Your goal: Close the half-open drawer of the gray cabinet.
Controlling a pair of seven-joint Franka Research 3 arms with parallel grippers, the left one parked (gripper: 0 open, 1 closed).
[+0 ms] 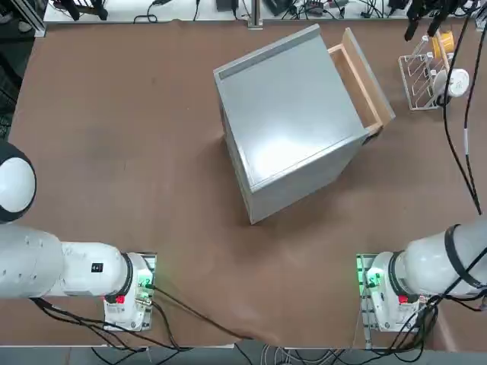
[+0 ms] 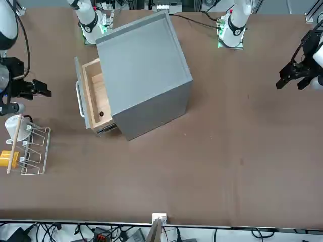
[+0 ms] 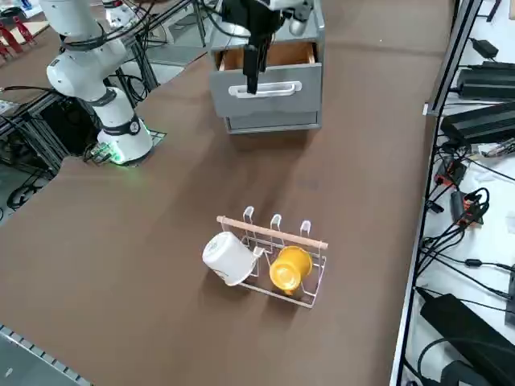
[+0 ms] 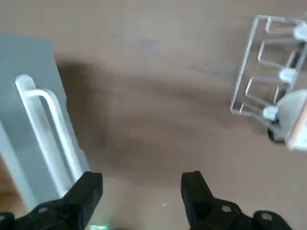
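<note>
The gray cabinet (image 1: 293,122) stands mid-table, turned at an angle. Its tan wooden drawer (image 1: 359,80) sticks partway out of the side that faces the wire rack. In the front view the drawer (image 2: 96,98) shows its bare inside. The gray front panel carries a pale bar handle (image 3: 269,88), which the wrist view also catches as the handle (image 4: 48,129). My right gripper (image 2: 43,91) hovers open and holding nothing, out in front of the drawer front and apart from it. The gripper (image 4: 141,189) looks down on bare table beside the handle.
A white wire rack (image 2: 30,151) stands beyond the gripper, holding a white mug (image 3: 229,259) and a yellow mug (image 3: 290,268). The right arm's base (image 1: 380,293) is at the near edge. Cables run along the table's far side.
</note>
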